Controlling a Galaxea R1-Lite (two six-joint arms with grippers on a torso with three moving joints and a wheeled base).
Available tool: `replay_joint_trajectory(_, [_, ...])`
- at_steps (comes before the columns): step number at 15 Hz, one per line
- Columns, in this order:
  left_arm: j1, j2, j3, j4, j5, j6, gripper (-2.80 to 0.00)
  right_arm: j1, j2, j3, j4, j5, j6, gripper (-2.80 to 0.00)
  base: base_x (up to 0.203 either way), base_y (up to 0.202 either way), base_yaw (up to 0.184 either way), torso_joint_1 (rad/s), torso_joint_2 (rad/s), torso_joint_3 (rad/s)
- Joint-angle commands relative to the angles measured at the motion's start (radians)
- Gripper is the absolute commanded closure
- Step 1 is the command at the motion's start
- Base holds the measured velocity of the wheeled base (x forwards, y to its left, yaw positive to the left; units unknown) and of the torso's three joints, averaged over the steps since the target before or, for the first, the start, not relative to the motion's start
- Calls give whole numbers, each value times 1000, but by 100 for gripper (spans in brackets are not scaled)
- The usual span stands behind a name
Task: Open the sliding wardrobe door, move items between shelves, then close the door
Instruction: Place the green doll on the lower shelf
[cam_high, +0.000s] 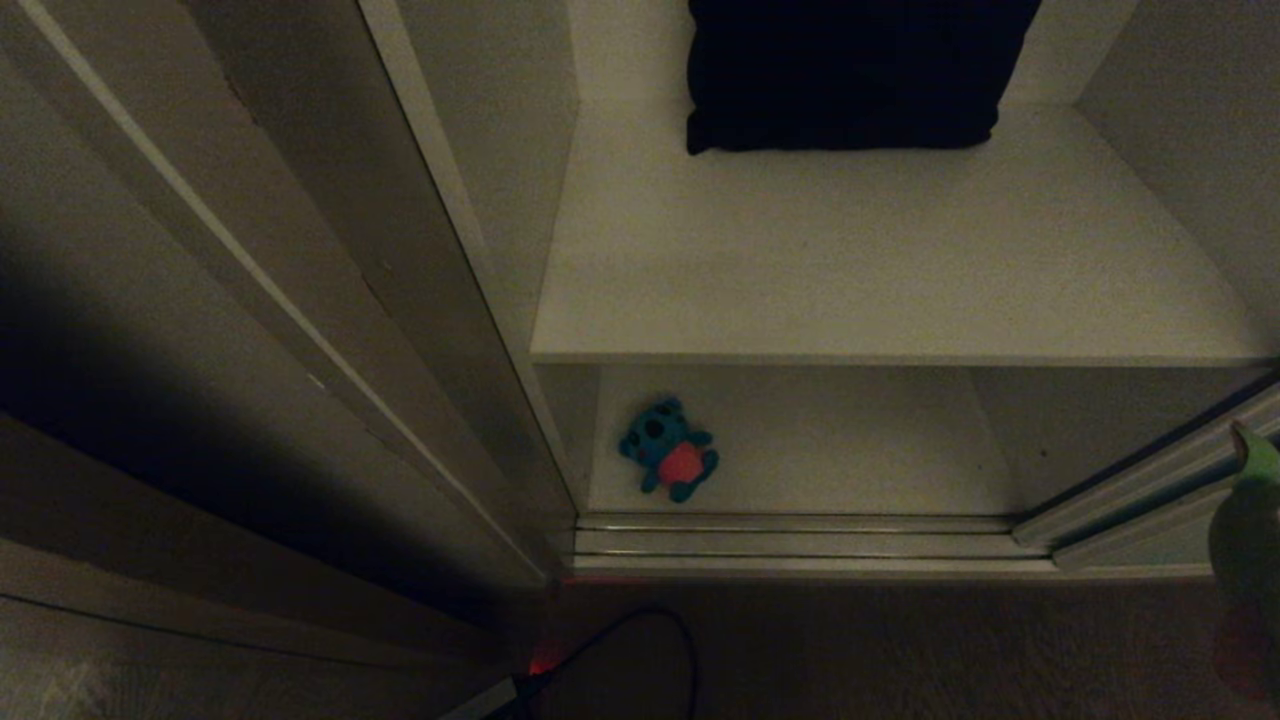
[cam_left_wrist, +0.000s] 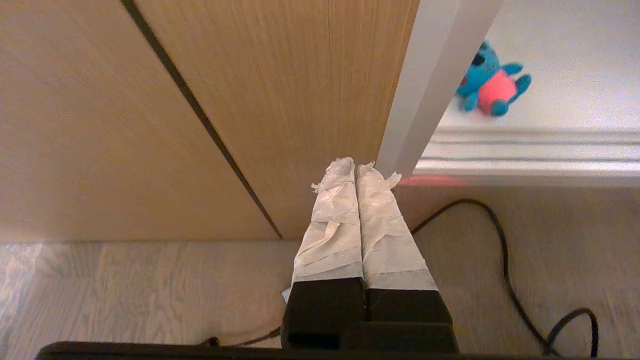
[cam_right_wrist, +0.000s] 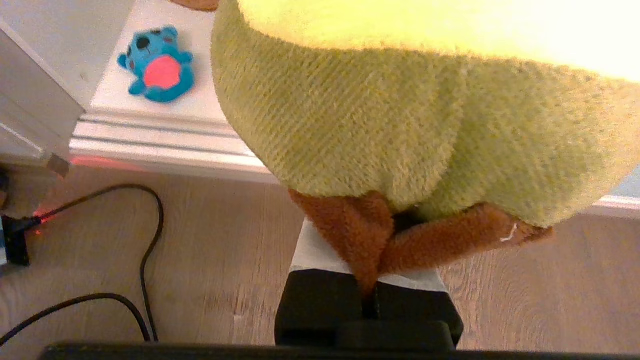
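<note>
The wardrobe stands open, with the sliding wardrobe door (cam_high: 1140, 505) pushed to the right. A teal monster (cam_high: 668, 448) lies at the left of the lower shelf (cam_high: 850, 450); it also shows in both wrist views as the teal monster (cam_left_wrist: 492, 82) and the teal monster (cam_right_wrist: 157, 67). The upper shelf (cam_high: 850, 280) holds a dark pillow (cam_high: 850, 70). My right gripper (cam_right_wrist: 372, 260) is shut on a brown leg of the green avocado (cam_right_wrist: 400, 115), held above the floor in front of the wardrobe; the avocado (cam_high: 1245, 520) shows at the head view's right edge. My left gripper (cam_left_wrist: 356, 167) is shut and empty, near the wooden side board (cam_left_wrist: 280, 100).
A ribbed floor track (cam_high: 800, 545) runs along the wardrobe's front. A black cable (cam_high: 680, 640) loops over the wooden floor to a grey box (cam_right_wrist: 10, 240) with a red glow. Brown side boards (cam_high: 250, 300) stand at the left.
</note>
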Motion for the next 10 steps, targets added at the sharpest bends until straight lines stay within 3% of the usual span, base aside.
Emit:
replay_joint_trajectory(1, [0,0,0,0,-1,4,0,0,2,3,0,0,-1,0,0,0,0,5,0,-195])
replay_joint_trajectory(10, [0,0,-5,11,-7,7,0,0,2,3,0,0,-1,0,0,0,0,3,1,-199])
